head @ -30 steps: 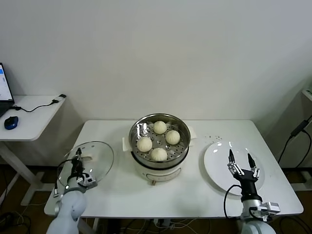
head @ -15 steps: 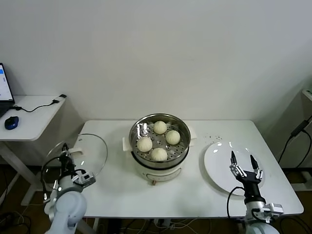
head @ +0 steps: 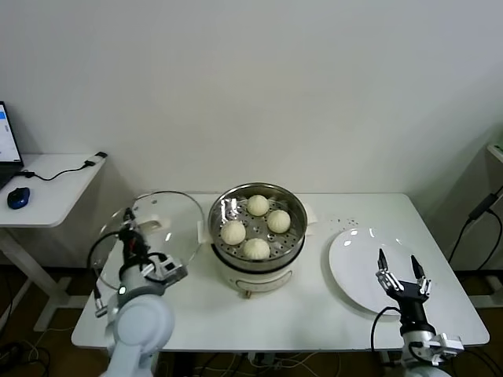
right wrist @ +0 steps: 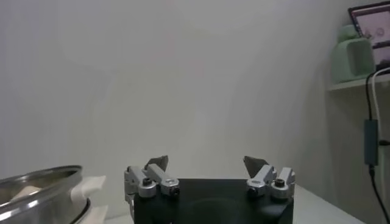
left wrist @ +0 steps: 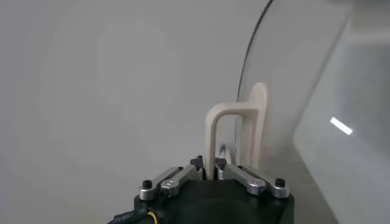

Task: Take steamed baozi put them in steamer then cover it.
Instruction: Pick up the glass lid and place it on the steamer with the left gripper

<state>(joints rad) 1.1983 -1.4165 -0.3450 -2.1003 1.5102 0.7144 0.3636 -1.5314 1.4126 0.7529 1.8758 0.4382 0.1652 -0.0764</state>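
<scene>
Cover (head: 153,228) is up off the table (head: 314,302), tilted on edge, its handle (left wrist: 234,137) pinched tight in the left hand (head: 135,245). Steamer (head: 292,236) sits just to that hand's right, all four baozi (head: 256,248) already on its perforated floor, rim uncovered. So it looks like a short carry rightward, then levelling the glass flat over the rim. Right hand (head: 399,271) hangs spread open above the plate (head: 354,263), holding nothing.
</scene>
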